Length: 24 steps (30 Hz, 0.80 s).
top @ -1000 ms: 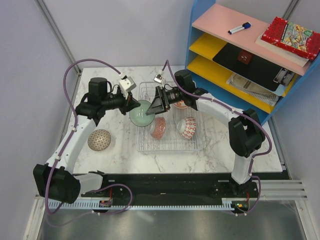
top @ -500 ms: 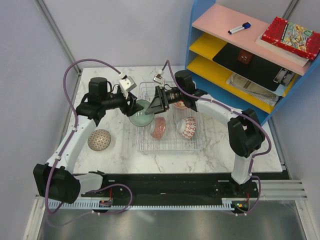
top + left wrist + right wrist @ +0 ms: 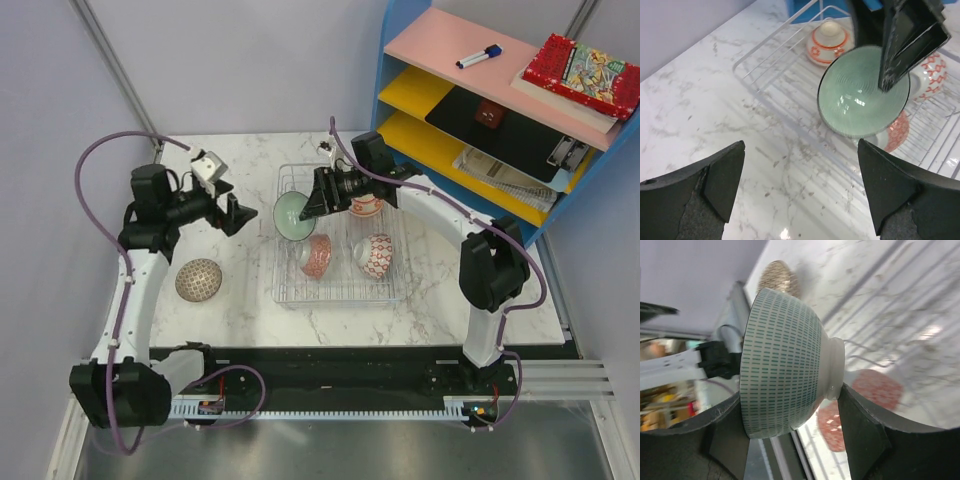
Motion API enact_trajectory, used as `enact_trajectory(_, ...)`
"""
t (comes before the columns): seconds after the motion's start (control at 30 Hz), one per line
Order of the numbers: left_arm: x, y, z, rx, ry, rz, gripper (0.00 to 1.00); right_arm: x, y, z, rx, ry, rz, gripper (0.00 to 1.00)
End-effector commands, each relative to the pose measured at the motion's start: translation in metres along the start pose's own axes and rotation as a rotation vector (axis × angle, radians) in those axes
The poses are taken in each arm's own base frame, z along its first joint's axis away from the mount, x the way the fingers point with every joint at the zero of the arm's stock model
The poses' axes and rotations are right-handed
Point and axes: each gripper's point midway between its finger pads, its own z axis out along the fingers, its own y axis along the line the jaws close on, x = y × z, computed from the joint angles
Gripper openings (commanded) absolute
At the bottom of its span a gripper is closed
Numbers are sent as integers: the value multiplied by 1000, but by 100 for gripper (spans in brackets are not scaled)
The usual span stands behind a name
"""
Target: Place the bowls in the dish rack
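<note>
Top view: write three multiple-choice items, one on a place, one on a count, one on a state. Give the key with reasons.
1. Where is the speckled brown bowl?
A. In the dish rack
B. On the table, left of the dish rack
C. On the blue shelf

2. How many red-patterned bowls lie in the dish rack?
A. One
B. Five
C. Three

3. What state is the left gripper in?
A. Open and empty
B. Shut on a bowl
C. Out of view

Key:
1. B, it sits upright on the marble, apart from the wire.
2. C, one is at the back and two are nearer the front.
3. A, its fingers stand wide with nothing between them. The green bowl is held in the right gripper.
</note>
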Motion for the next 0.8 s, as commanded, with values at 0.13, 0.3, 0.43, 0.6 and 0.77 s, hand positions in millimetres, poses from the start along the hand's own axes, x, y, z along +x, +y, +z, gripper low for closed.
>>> enact_trajectory(0.13,55,46,-48,-129,2,-223,100,-57,-45,-42,549,-53,-418,0)
enact_trajectory(0.3,82,50,-61,-95,-35,-334,100,-75,-67,-58,854,4,-686,0)
enact_trajectory(0.43,85,53,-66,-99,-50,-355,100,-86,-78,-64,983,82,-834,0)
enact_trajectory(0.6,87,51,-68,-98,-62,-358,100,-92,-87,-54,1059,147,-973,0)
enact_trajectory(0.77,88,50,-68,-90,-69,-364,100,-100,-99,-39,1128,224,-1110,0)
